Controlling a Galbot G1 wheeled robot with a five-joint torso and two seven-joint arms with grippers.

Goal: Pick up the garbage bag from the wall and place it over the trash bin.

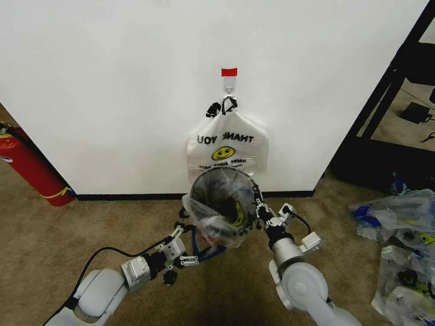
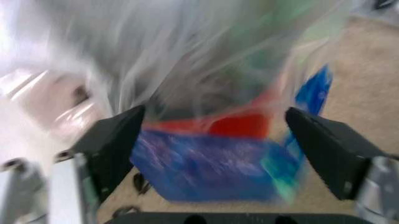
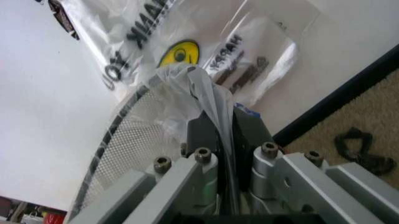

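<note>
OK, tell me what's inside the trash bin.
The garbage bag lines and drapes over the trash bin; its yellow smiley shows through inside. The bin's bottom is hidden by plastic. The right gripper pinches the bag at the rim; the left gripper is open.

Garbage bag blurred

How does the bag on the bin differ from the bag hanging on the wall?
The garbage bag is see-through and draped over the trash bin; the THANK YOU bag is whiter and hangs flat from the hook. The right gripper pinches the garbage bag's edge at the rim, while nothing touches the THANK YOU bag. The garbage bag shows blue patches; the other has black-taped handles. Both carry a yellow smiley.
</note>
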